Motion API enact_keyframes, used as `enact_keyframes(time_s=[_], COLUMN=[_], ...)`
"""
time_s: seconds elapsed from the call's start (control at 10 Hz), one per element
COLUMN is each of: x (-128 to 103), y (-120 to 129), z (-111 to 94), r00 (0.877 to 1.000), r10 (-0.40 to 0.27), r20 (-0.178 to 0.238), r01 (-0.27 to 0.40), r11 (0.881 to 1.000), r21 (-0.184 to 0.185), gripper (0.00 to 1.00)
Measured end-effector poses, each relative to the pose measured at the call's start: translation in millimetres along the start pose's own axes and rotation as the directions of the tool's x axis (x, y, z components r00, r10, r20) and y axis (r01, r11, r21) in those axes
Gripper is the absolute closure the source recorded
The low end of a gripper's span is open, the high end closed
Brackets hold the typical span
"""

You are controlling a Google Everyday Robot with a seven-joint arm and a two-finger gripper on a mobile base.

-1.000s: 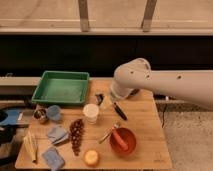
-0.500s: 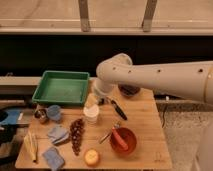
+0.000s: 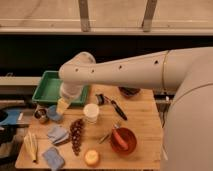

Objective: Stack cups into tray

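Camera view shows the gripper (image 3: 62, 106), fingers spread around a yellow block, hanging just above the light-blue cup (image 3: 52, 116), the tray (image 3: 49, 86) lying close behind it.

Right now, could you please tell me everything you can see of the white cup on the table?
The white cup is small, cream-white and tapered, plastic by its look. It stands upright, mouth up, near the middle of the wooden table, in front of the green tray. Only the table touches it. The gripper hangs apart to its left, near the blue cup.
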Motion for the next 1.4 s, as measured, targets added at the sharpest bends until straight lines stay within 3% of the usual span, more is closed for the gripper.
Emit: enact_keyframes(time_s=[0.5,0.8,1.0,1.3,1.4], x=[6,-12,-40,-52,-51], y=[-3,4,18,35,34], z=[4,31,64,86,86], r00=[1.0,1.0,0.999,0.997,0.998], r10=[0.013,0.0,-0.036,-0.07,-0.068], r20=[-0.005,0.005,0.014,0.017,0.017], r01=[-0.013,0.001,0.037,0.072,0.07], r11=[1.0,0.999,0.995,0.983,0.983], r21=[-0.002,-0.033,-0.092,-0.169,-0.168], gripper=[0.24,0.24,0.24,0.24,0.24])
